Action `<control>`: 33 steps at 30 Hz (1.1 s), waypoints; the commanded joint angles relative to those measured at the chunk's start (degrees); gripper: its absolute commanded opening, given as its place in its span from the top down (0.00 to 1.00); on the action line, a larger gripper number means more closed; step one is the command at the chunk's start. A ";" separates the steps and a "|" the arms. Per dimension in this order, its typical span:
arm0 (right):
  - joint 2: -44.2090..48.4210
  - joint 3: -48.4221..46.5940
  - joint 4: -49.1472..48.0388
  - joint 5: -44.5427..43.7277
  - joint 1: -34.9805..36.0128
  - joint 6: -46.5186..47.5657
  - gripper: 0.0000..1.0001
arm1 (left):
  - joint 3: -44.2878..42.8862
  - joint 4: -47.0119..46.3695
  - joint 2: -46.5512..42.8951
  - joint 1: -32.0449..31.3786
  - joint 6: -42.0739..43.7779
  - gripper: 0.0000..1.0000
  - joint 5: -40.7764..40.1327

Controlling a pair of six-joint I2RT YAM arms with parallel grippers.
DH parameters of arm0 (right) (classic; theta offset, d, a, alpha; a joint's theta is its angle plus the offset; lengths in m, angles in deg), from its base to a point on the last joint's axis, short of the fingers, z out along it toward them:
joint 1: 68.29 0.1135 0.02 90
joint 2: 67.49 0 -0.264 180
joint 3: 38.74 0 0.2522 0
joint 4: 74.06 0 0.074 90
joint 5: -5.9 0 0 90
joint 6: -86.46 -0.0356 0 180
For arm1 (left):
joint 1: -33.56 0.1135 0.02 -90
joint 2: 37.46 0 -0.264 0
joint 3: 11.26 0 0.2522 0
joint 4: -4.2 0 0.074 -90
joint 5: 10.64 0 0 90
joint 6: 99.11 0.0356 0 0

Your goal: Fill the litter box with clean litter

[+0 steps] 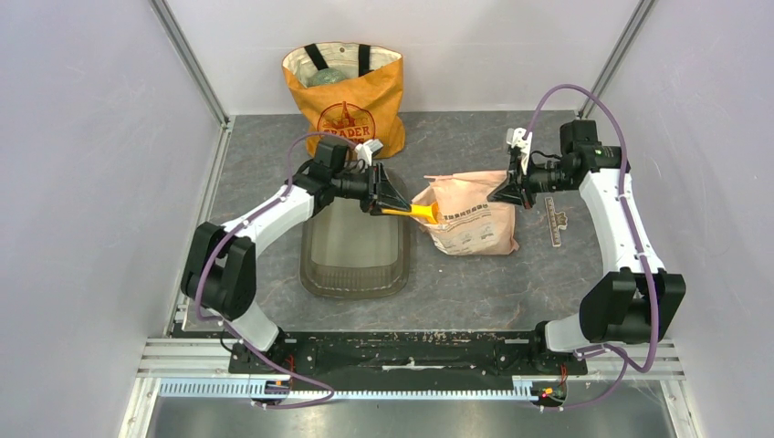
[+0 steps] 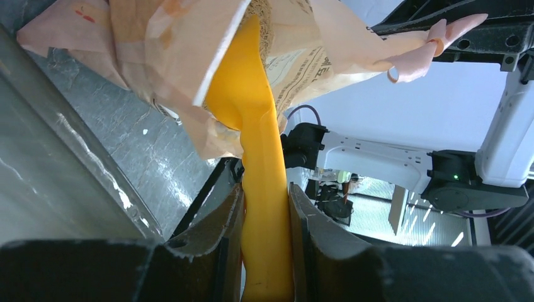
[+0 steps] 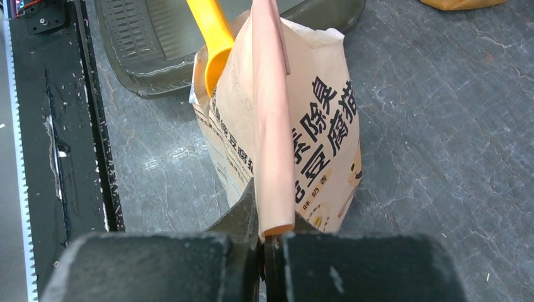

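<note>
Left claw (image 2: 264, 196) clamped on orange scoop (image 2: 250, 94) handle | scoop bowl inside bag (image 3: 318, 126) mouth | right claw (image 3: 271, 238) pinching bag's top flap | litter box (image 1: 354, 254) beside bag on counter (image 1: 475, 285)

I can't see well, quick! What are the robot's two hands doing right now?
Left gripper: closed on the scoop handle.
Right gripper: closed on a flap of the bag.

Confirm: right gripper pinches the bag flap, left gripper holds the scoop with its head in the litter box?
No. The head of the scoop is inside the bag, not the litter box, per the left wrist view. Rest is right.
</note>
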State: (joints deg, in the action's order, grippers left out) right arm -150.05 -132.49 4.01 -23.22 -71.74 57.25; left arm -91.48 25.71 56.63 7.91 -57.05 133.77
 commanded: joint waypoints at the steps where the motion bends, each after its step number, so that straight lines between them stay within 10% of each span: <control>1: 1.33 -5.59 -2.88 7.76 1.05 -2.07 1.00 | 1.27 -2.02 -4.81 1.50 -0.77 0.98 6.96; 33: -1.23 -15.32 -1.70 7.35 3.18 -6.23 1.00 | 2.20 1.25 -10.31 11.68 -0.32 0.98 12.90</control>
State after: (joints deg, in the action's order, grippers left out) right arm -152.76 -141.14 6.13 -24.53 -68.87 52.31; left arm -87.94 28.90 49.26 18.51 -55.72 141.57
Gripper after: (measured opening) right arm 0.007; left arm 0.334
